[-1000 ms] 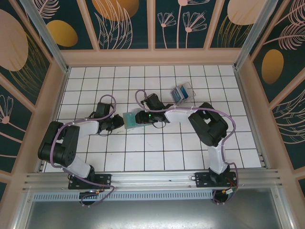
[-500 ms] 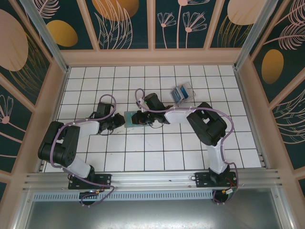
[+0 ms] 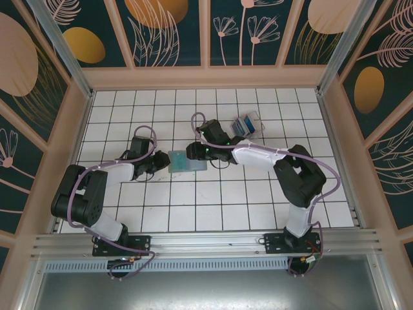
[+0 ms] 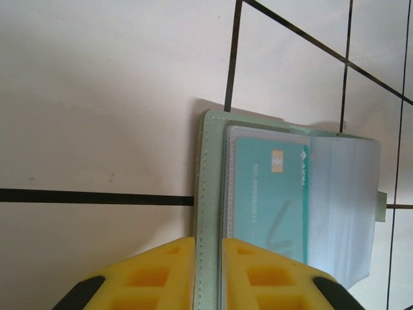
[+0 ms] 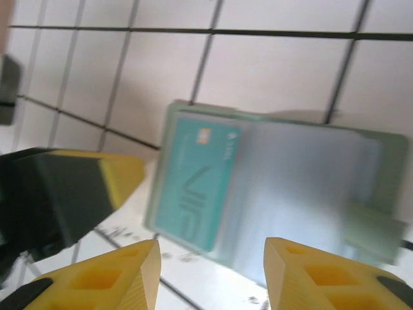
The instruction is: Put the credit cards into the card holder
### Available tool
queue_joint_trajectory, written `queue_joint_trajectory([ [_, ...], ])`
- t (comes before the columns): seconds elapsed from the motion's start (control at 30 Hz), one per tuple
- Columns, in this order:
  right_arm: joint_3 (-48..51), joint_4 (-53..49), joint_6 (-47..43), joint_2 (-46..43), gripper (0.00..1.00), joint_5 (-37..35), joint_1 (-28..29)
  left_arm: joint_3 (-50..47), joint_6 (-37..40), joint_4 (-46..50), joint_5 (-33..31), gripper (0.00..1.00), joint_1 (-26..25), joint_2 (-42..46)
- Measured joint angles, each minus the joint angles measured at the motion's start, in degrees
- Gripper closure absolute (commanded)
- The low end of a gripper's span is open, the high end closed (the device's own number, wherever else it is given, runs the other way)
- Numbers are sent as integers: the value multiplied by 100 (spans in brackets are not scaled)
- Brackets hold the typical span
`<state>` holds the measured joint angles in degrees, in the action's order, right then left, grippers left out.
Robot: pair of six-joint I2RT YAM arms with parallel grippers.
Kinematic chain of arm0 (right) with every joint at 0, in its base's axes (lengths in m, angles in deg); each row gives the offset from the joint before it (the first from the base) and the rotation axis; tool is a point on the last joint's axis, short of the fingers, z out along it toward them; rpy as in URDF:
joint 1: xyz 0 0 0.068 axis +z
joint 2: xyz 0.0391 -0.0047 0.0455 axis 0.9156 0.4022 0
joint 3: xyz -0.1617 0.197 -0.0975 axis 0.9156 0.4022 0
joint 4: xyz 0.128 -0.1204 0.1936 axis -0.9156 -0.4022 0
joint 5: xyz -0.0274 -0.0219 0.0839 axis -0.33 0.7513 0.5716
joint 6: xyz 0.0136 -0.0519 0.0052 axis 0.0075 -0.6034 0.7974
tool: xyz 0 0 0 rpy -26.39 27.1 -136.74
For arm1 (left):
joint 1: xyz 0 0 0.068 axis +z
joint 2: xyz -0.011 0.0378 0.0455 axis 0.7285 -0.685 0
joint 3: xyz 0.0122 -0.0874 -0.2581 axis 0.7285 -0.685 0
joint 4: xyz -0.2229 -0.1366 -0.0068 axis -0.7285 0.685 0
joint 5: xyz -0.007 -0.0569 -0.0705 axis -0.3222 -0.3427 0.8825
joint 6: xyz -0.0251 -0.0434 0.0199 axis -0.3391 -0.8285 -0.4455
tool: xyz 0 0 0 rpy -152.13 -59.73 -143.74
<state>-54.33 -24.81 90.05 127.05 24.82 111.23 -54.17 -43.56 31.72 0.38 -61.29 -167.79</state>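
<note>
The card holder (image 3: 187,161) lies open on the tiles, sage-green rim (image 4: 210,161) round a paler inside (image 5: 310,187). A teal card (image 4: 268,194) sits under the clear pocket of its left half (image 5: 197,181). My left gripper (image 3: 161,165) is shut on the holder's left edge, yellow fingers either side of the rim (image 4: 208,271). My right gripper (image 3: 197,152) hangs open just above the holder's right half (image 5: 210,274), nothing between its fingers. The remaining credit cards (image 3: 247,125), blue and whitish, lie in a small bunch at the back right.
White tiled floor (image 3: 213,200) with wooden walls on three sides. The left gripper's yellow finger (image 5: 119,177) shows beside the holder in the right wrist view. Open floor lies in front of the holder and to the far left.
My right gripper stayed part open over the holder and rose. The holder now lies open with the teal card in it. The left gripper stayed put.
</note>
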Motion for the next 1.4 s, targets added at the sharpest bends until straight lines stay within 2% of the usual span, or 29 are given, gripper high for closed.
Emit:
queue_joint_trajectory([
  [0.13,149,-186,42,15,74,-251,2,52,0,-31,22,79,0,-2],
  [0.37,319,-146,61,317,79,-264,4,103,0,-111,39,79,0,0],
  [0.67,310,-131,170,466,69,-264,4,101,13,-105,35,78,0,0],
  [1.07,310,-136,151,415,68,-413,0,101,26,-105,39,78,0,0],
  [1.2,317,-133,149,415,65,-428,0,101,28,-107,39,78,0,0],
  [1.3,321,-155,151,415,65,-540,-2,101,28,-105,39,78,0,-2],
  [1.4,321,-157,149,415,69,-581,-20,103,28,-105,39,78,0,-7],
])
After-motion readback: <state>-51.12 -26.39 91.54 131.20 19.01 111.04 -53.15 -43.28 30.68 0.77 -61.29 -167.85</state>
